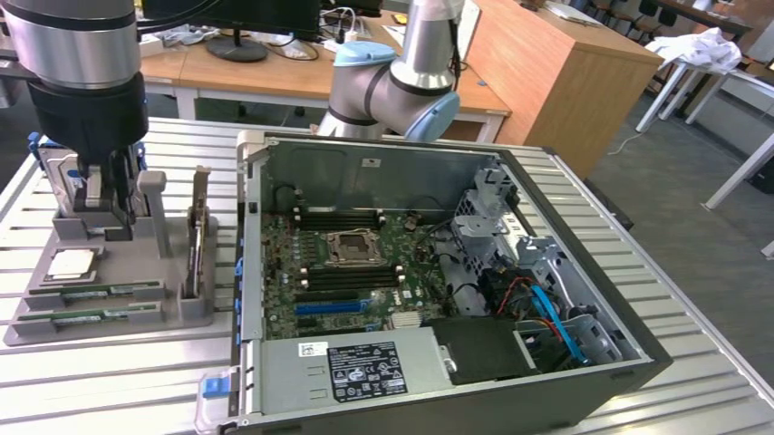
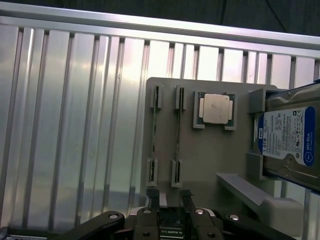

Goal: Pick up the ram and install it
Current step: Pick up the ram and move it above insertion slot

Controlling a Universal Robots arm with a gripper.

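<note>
- Firstly, two ram sticks [image 1: 101,292] sit side by side in slots of one grey holder [image 1: 181,313] on the desk [image 1: 121,381], at the exterior view's left.
- One silver processor chip [image 2: 215,108], one hard drive [image 2: 287,142] and one upright card [image 1: 198,231] share that holder; one open computer case [image 1: 362,159] stands beside it.
- On the drive's blue-and-white label, "WD" can be read.
- The gripper [image 2: 168,196] hangs over the holder with fingers apart and holds nothing.

Green ram [image 1: 94,314], grey holder [image 1: 188,313], silver processor [image 1: 72,264], blue-labelled drive [image 2: 287,137].
</note>
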